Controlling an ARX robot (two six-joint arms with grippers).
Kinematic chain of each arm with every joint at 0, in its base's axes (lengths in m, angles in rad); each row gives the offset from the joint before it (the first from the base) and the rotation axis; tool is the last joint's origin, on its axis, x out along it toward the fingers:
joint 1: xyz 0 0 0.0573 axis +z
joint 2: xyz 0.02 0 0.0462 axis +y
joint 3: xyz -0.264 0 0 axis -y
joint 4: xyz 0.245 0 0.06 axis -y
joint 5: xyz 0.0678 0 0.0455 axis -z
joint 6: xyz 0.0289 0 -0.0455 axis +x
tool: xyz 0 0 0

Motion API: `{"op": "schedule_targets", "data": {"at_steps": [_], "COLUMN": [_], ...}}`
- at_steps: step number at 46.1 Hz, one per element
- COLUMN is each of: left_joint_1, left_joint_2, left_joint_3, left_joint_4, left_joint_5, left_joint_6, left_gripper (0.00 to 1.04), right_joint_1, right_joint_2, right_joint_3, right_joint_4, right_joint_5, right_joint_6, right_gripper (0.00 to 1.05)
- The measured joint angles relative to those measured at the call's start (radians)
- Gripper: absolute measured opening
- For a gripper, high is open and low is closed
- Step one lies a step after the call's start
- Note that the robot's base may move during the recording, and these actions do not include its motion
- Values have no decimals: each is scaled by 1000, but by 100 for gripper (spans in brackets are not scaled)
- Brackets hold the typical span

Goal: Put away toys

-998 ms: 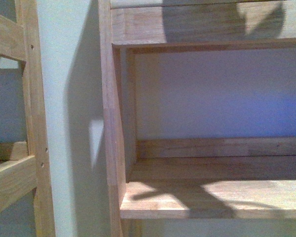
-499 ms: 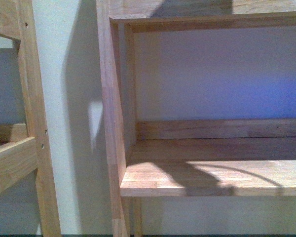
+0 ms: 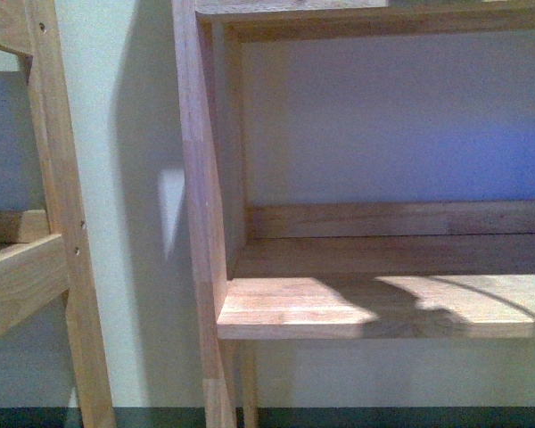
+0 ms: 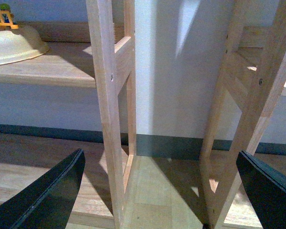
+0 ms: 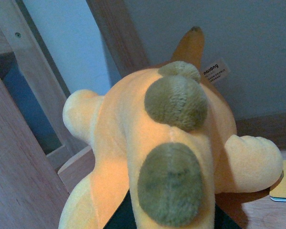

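1. Across the front view, the wooden shelf [image 3: 383, 308] sits higher in frame than half a second ago, its upper board nearly out of sight and the dark baseboard [image 3: 160, 417] showing at the bottom; the shadow on the board has shifted right.
2. Left claw [image 4: 157, 191]: fingers [image 4: 47, 195] spread wide apart, holding nothing, framing two shelf posts [image 4: 107, 109] and bare floor between them.
3. Right claw: dark body barely visible beneath the orange plush toy [image 5: 171, 152]; whether its fingers clamp the toy cannot be told.
4. Toy lies near a shelf board, paper tag [image 5: 215, 70] by the wall.
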Motion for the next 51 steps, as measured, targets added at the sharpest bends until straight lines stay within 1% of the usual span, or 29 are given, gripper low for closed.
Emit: {"op": "schedule_targets", "data": {"at_steps": [13, 24, 28, 35, 37, 47, 50, 51], "left_joint_1": [0, 0, 0, 0, 0, 0, 0, 0], "left_joint_2": [0, 0, 0, 0, 0, 0, 0, 0], "left_joint_3": [0, 0, 0, 0, 0, 0, 0, 0], "left_joint_4": [0, 0, 0, 0, 0, 0, 0, 0], "left_joint_5": [0, 0, 0, 0, 0, 0, 0, 0], "left_joint_6": [0, 0, 0, 0, 0, 0, 0, 0], "left_gripper": [99, 99, 99, 99, 99, 99, 99, 99], "right_joint_1": [-1, -10, -11, -16, -16, -21, -22, -22], "right_joint_2": [16, 16, 13, -13, -19, -98, -124, -131], "right_joint_3": [20, 17, 8, -26, -33, -126, -156, -164], "right_joint_4": [-6, -3, 2, 13, 13, 21, 28, 30], "right_joint_5": [8, 39, 40, 40, 40, 25, 25, 25], "right_joint_6": [6, -5, -12, -21, -26, -47, -53, -52], "right_gripper": [7, 38, 47, 65, 69, 93, 99, 100]}}
